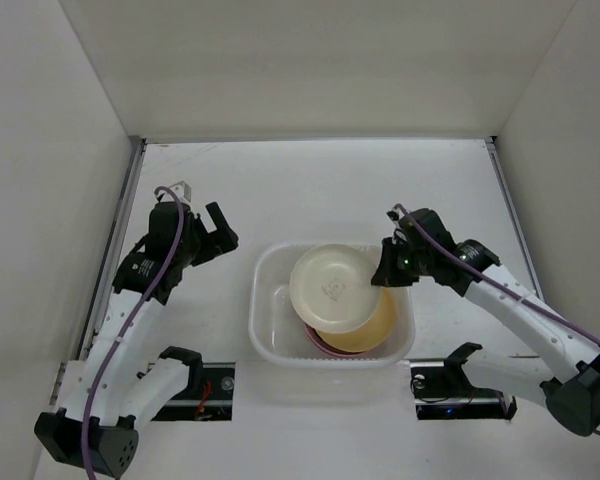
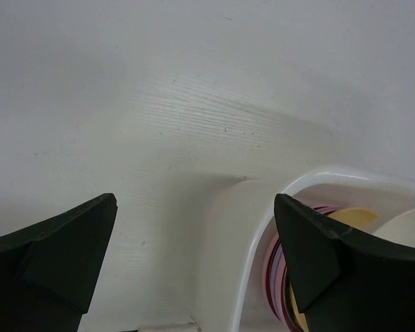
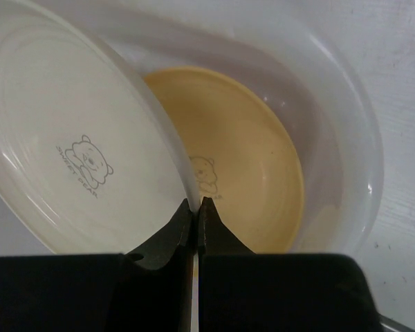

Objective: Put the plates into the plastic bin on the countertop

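2 right fingers (image 3: 167,243) pinch the cream plate (image 3: 69,138) over the plastic bin (image 1: 264,322); left fingers (image 2: 62,250) gape wide, empty.

Bin (image 1: 253,300) – translucent plastic; cream plate (image 1: 330,287) – glossy, smooth.

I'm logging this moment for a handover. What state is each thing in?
plastic bin: upright on the countertop, partly filled.
left tool: open, empty, beside the plastic bin.
right tool: shut on the rim of the cream plate.
cream plate: held tilted over the stack.
orange-yellow plate: lying face up on top of the stack.
pink plates: stacked underneath, only their rims showing.
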